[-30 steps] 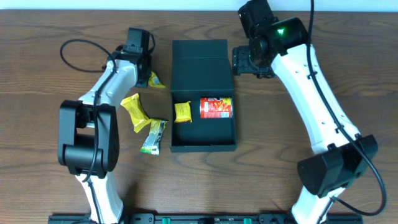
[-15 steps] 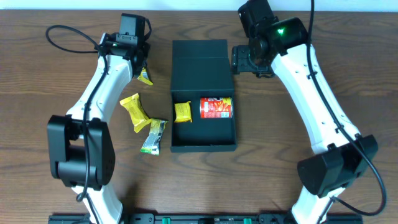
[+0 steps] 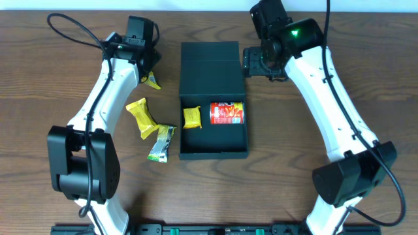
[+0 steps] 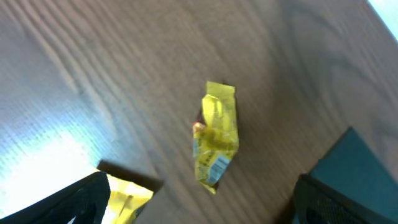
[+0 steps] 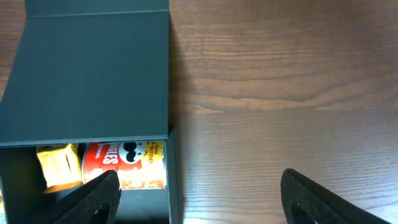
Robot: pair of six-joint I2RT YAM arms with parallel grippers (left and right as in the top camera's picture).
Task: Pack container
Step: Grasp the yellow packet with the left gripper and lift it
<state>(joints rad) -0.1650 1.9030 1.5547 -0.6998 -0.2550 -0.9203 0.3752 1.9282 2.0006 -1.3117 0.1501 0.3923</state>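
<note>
Brown wooden table (image 3: 39,130) is bearing the dark teal-green rectangular container (image 3: 212,155) at its middle, flap (image 3: 210,59) lying open for loading. Left gripper (image 3: 147,65) is hovering open above a crumpled yellow packet (image 4: 216,140); right gripper (image 3: 249,64) is hovering open, empty, beside the flap.

Tabletop (image 3: 39,98): dark brown wood, grain running left to right, fills nearly whole overhead view. Far edge: thin pale strip (image 3: 196,4) beyond wood, cannot tell whether wall or floor. Near edge: black rail (image 3: 215,229) with small green parts. Soft bright glare (image 4: 43,155) on wood in left wrist view. Lighting even, shadows faint.
</note>
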